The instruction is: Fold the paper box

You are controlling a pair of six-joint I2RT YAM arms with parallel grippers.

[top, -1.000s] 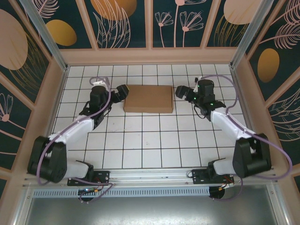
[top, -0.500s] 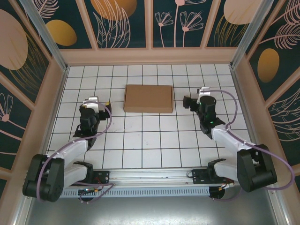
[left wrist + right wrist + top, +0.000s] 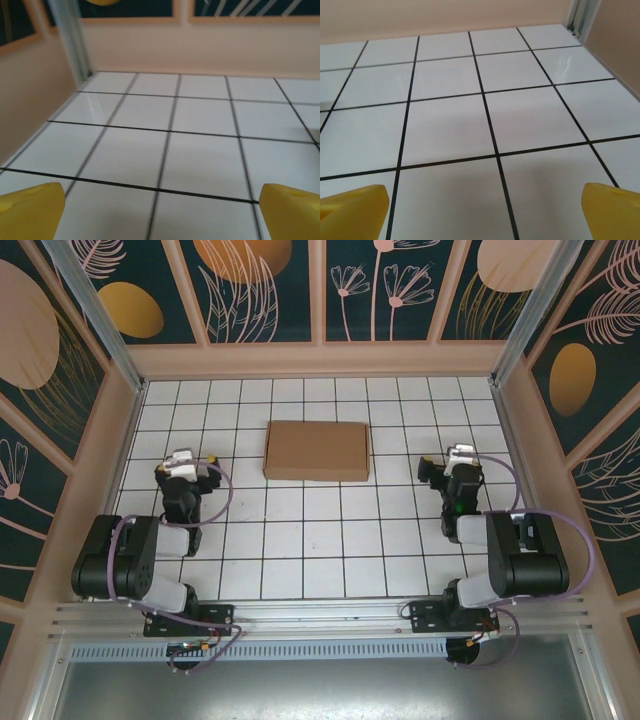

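Both arms have drawn back from the box toward the near edge of the white tiled table (image 3: 300, 540). By the left edge, the left gripper (image 3: 188, 462) stands wide apart, holding nothing. The flat rectangular brown cardboard paper box (image 3: 317, 450) lies closed toward the far edge, midway across and untouched. By the right edge, the right gripper (image 3: 455, 462) is likewise spread and empty. Folding looks finished, and likely only parking the arms remains.

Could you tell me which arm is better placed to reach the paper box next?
Right, only marginally: the right gripper looks slightly nearer the paper box than the left gripper. Otherwise they match: both flank it without touching, jaws open, pointing past it toward the far wall.
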